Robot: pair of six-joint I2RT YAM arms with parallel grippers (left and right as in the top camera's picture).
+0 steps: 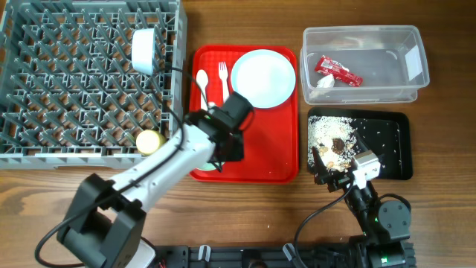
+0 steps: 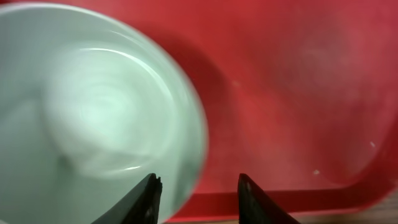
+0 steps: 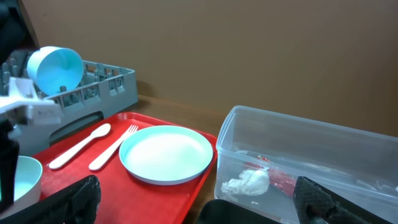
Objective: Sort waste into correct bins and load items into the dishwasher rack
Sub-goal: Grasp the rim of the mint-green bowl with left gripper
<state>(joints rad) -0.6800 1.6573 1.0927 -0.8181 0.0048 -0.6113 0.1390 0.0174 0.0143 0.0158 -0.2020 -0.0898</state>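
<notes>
My left gripper [image 1: 222, 155] [image 2: 199, 177] is open over the front left of the red tray, its jaws astride the rim of the pale blue-green bowl [image 2: 93, 112] [image 1: 207, 166] [image 3: 18, 177]. The plate [image 1: 262, 78] [image 3: 166, 154], spoon [image 1: 201, 82] [image 3: 79, 145] and fork [image 1: 222, 78] [image 3: 113, 147] lie on the tray's far half. Another bowl [image 1: 143, 50] [image 3: 56, 68] and the yellow cup [image 1: 149, 141] sit in the grey rack [image 1: 44, 89]. The red wrapper [image 1: 338, 71] and white scrap [image 1: 325, 82] [image 3: 249, 182] lie in the clear tub [image 1: 416, 67] [image 3: 323, 146]. Rice and brown bits [image 1: 331, 138] lie in the black tray [image 1: 394, 149]. My right gripper [image 1: 331, 162] [image 3: 196, 186] is open and empty at that tray's front left corner.
The red serving tray [image 1: 260, 160] [image 2: 298, 93] [image 3: 161, 199] lies between the rack and the bins. Bare wooden table [image 1: 245, 216] runs along the front. A brown wall [image 3: 217, 56] stands behind the table.
</notes>
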